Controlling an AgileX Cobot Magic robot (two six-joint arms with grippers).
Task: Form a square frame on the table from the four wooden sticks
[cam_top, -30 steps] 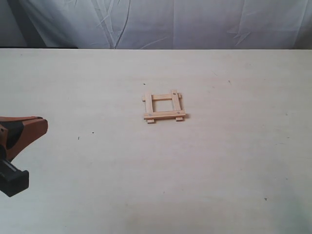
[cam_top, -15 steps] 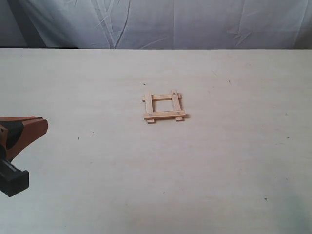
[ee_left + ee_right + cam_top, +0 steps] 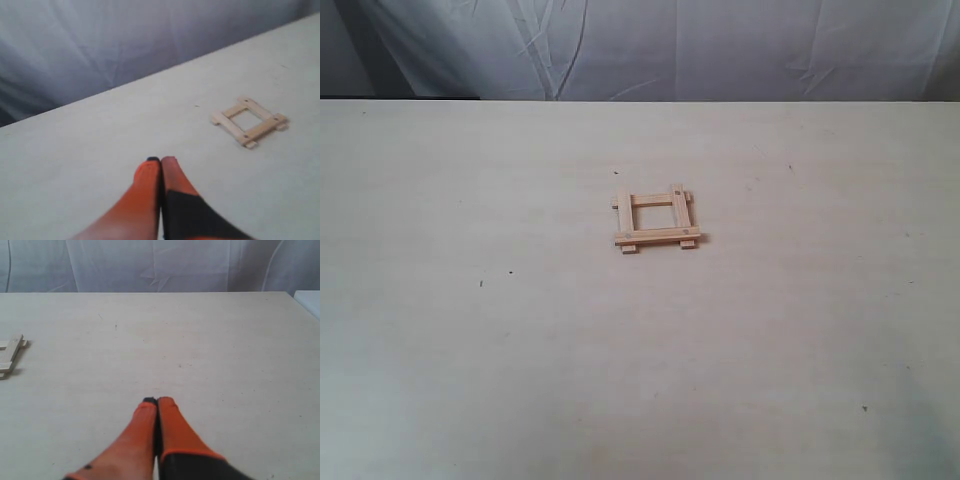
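The four wooden sticks lie overlapped as a small hollow square frame (image 3: pixel 656 219) near the middle of the table (image 3: pixel 500 350), ends jutting past the corners. In the left wrist view the frame (image 3: pixel 250 121) sits well ahead of my left gripper (image 3: pixel 160 161), whose orange fingers are pressed together with nothing between them. The right wrist view catches only an edge of the frame (image 3: pixel 11 356), far from my right gripper (image 3: pixel 157 401), which is shut and empty too. Neither gripper appears in the exterior view.
A wrinkled pale cloth backdrop (image 3: pixel 650 45) hangs behind the table's far edge. A few tiny dark specks (image 3: pixel 510 271) dot the surface. A white object's corner (image 3: pixel 311 301) shows past the table edge in the right wrist view.
The left arm, visible at the exterior view's lower left edge earlier, has withdrawn out of that view. The square frame has not moved.
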